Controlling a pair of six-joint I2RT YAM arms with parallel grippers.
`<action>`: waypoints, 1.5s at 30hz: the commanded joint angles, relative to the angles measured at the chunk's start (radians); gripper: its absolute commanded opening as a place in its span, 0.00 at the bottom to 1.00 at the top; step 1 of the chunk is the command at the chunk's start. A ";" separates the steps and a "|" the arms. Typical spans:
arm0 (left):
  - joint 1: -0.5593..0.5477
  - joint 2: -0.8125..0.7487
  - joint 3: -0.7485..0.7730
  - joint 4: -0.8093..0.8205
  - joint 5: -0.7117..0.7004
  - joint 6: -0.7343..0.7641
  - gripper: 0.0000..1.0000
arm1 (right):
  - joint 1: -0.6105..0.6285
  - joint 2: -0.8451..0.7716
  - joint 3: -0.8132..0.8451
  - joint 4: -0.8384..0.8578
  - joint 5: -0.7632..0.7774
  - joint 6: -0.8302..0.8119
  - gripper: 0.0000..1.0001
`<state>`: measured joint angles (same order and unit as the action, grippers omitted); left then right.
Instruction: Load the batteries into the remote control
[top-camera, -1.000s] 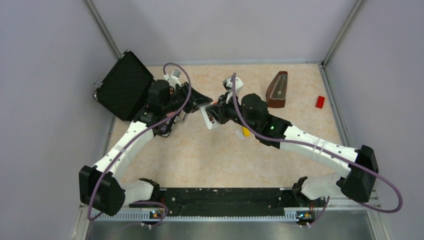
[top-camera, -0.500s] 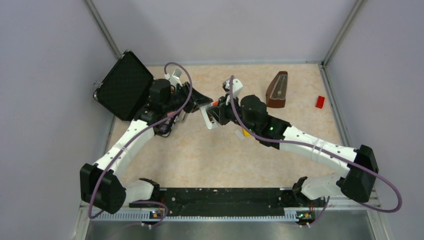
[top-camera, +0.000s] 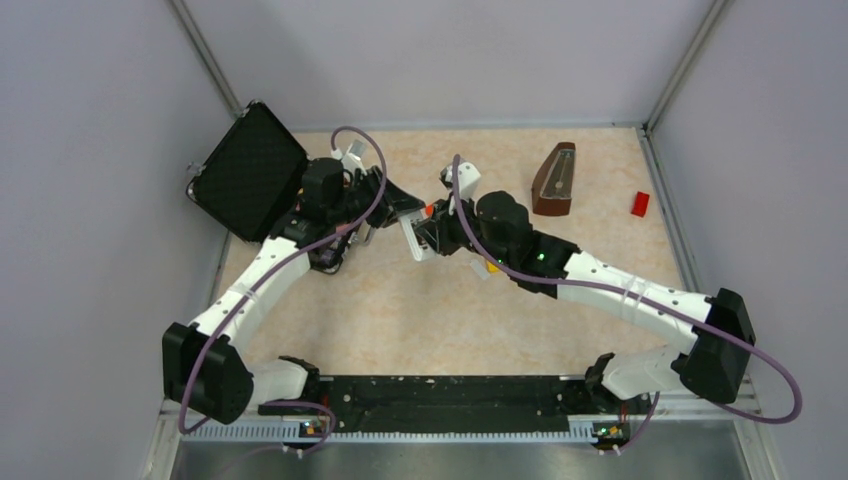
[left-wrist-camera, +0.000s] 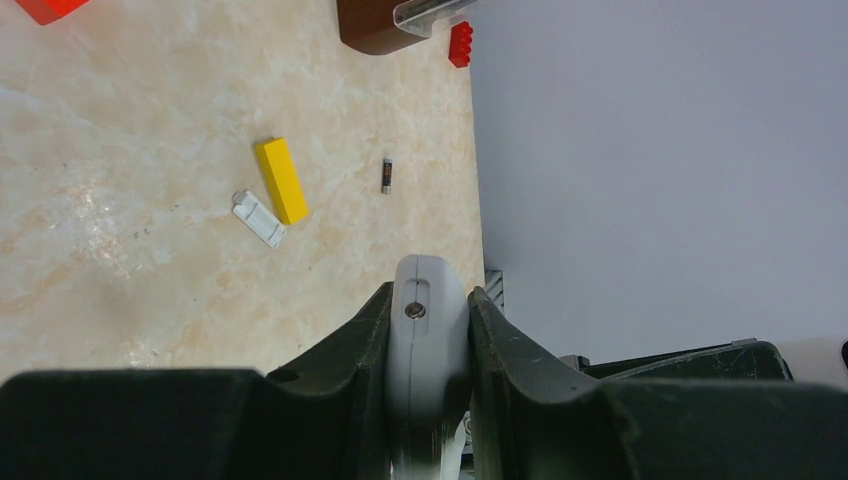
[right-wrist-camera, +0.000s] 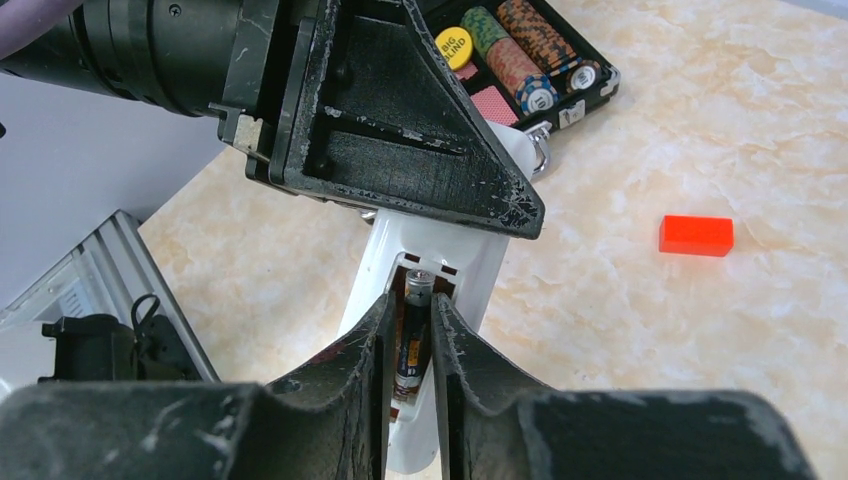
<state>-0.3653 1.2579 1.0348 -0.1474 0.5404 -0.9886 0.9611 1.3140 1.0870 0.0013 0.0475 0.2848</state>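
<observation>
The right end effector (right-wrist-camera: 408, 305) has edged down, narrow around a slim dark battery (right-wrist-camera: 412, 340) in the flat white plastic remote control (right-wrist-camera: 470, 270), grip unclear. The left end effector (left-wrist-camera: 428, 300) clamps the remote; a second battery (left-wrist-camera: 386, 175) lies unloaded on the tabletop (left-wrist-camera: 150, 250).

Left arm (top-camera: 262, 275): white link shells, black joint housings, black base block. Right arm (top-camera: 620, 290): same build, with one small green indicator light (top-camera: 541, 257) lit on its black forearm housing.

Cabling: a purple cable (top-camera: 352, 128) runs along the left arm, and a matching purple cable (top-camera: 795, 392) runs along the right arm.

Left gripper (left-wrist-camera: 430, 292): matte black moulded fingers (left-wrist-camera: 340, 350), smooth-faced. From the right wrist view, one finger shows as a black triangular plate (right-wrist-camera: 400, 130) with chipped, whitish edges, and behind it is a ribbed black cylindrical wrist body (right-wrist-camera: 150, 40).

Right gripper (right-wrist-camera: 411, 300): black fingers with a grainy surface and pale scuffing.
</observation>
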 joint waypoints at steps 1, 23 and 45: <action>0.005 -0.005 0.054 0.045 0.016 0.005 0.00 | 0.010 0.015 0.043 -0.052 -0.002 0.021 0.21; 0.008 -0.004 0.054 0.029 0.014 0.027 0.00 | -0.027 -0.078 0.067 -0.075 -0.029 0.165 0.46; 0.008 0.029 0.067 0.222 0.017 0.008 0.00 | -0.173 -0.097 -0.069 0.087 -0.206 0.937 0.99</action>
<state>-0.3607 1.2716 1.0504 -0.0254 0.5434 -0.9649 0.7952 1.1851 1.0500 -0.1047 -0.0341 1.0218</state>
